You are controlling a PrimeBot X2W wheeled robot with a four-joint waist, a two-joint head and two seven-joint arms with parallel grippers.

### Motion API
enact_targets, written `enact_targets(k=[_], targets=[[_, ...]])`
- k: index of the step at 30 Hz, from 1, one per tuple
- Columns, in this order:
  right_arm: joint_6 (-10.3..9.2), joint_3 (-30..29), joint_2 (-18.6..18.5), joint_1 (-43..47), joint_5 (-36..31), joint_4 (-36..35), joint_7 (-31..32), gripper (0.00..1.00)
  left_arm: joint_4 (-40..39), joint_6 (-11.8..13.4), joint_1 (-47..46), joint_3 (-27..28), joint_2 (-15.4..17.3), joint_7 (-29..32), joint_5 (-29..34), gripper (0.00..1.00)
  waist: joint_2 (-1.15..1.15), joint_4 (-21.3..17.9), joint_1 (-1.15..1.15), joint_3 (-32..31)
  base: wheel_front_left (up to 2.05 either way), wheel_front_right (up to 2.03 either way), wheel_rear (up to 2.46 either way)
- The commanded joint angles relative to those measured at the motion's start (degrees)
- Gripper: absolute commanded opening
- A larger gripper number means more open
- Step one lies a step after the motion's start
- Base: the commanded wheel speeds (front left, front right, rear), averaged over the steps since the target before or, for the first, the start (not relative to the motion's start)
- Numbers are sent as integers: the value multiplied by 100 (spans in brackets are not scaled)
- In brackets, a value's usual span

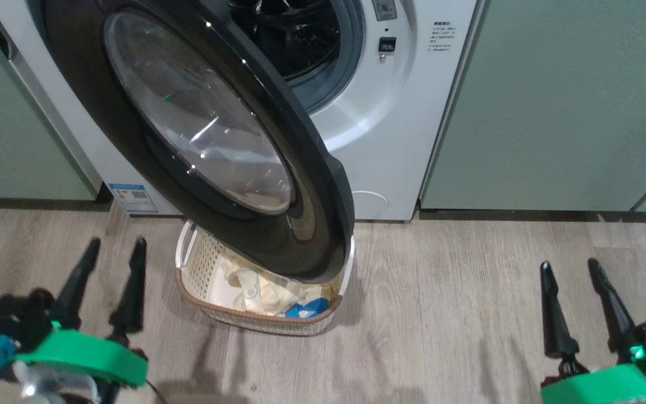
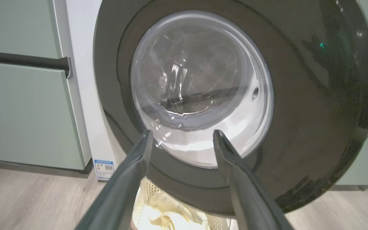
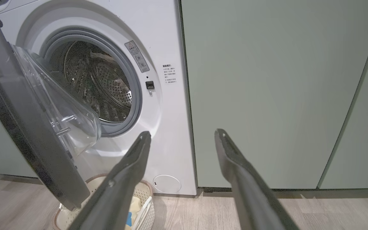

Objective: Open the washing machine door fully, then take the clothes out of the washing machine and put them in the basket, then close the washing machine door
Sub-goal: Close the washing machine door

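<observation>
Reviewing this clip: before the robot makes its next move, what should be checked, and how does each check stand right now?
1. The clothes lie in the basket: ok.
2. The visible inside of the washing machine holds no clothes: ok.
3. The washing machine door is shut: not ok, it stands open.
4. The left hand is open and empty: ok.
5. The right hand is open and empty: ok.
6. The door's lower edge will clear the basket rim: cannot tell.

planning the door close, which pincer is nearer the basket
Left. The left pincer sits just left of the basket; the right pincer is far off to its right.
</observation>
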Motion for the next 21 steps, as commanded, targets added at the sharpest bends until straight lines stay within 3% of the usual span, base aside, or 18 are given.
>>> enact_targets(k=[1,9,21], targets=[[25,153,-13,-36,-37,-144,-56,100,-237,82,-99,143,22,-51,139,100,0,3,0,-47,0,0,0],[25,236,-13,118,-28,-127,-56,100,-219,292,168,-133,-83,0,477,100,0,33,0,-117,0,0,0],[25,249,-13,135,-29,-119,-56,100,-203,348,185,-210,-72,10,531,100,0,22,0,-114,0,0,0]])
